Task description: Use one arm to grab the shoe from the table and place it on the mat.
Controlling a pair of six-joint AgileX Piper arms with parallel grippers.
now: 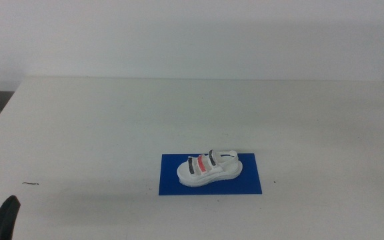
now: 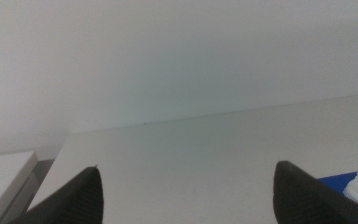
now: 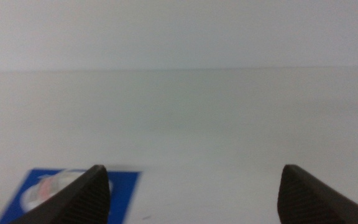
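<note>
The shoe (image 1: 209, 167) sits on the mat (image 1: 210, 185), a flat blue rectangle. All of the shoe is inside the blue, with a strip of mat showing along the near side and at both ends. Its far side comes close to the mat's far edge. The shoe lies long-ways from left to right. It has two dark straps and one red strap across the top.

The mat lies on the table (image 1: 112, 127), a little right of the middle and toward the near side. There is lots of bare white table all around it. The far half of the table is wide and open, and so is the left side. A tiny dark mark (image 1: 31, 184) lies on the table far off to the left of the mat.

The left gripper (image 2: 185, 190) waits at the near left corner, well apart from the mat. Only its dark tip shows in the middle view. Its two jaws are spread wide with nothing between them. In its own view, a bit of the mat and shoe peeks out beside one jaw.

The right gripper (image 3: 194, 190) is also back from the mat. Its jaws are spread wide too, and they hold nothing. Bare table fills the gap between them.
</note>
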